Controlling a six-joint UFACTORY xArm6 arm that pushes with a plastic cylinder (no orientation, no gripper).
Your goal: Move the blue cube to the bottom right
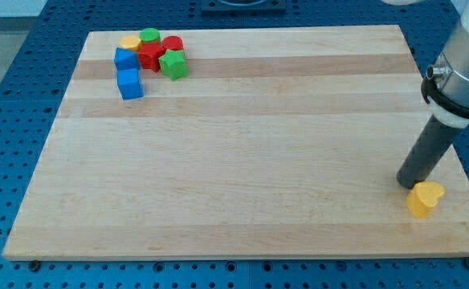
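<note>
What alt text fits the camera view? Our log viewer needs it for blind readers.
My tip rests at the wooden board's right edge, beside a yellow heart-shaped block. The blue cube sits far away at the view's top left, just below a cluster of blue, red, green and yellow blocks.

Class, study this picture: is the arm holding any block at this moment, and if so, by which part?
Nothing is held. My tip is a bare rod end that only pushes; it stands beside the yellow heart block, far from the blue cube.
</note>
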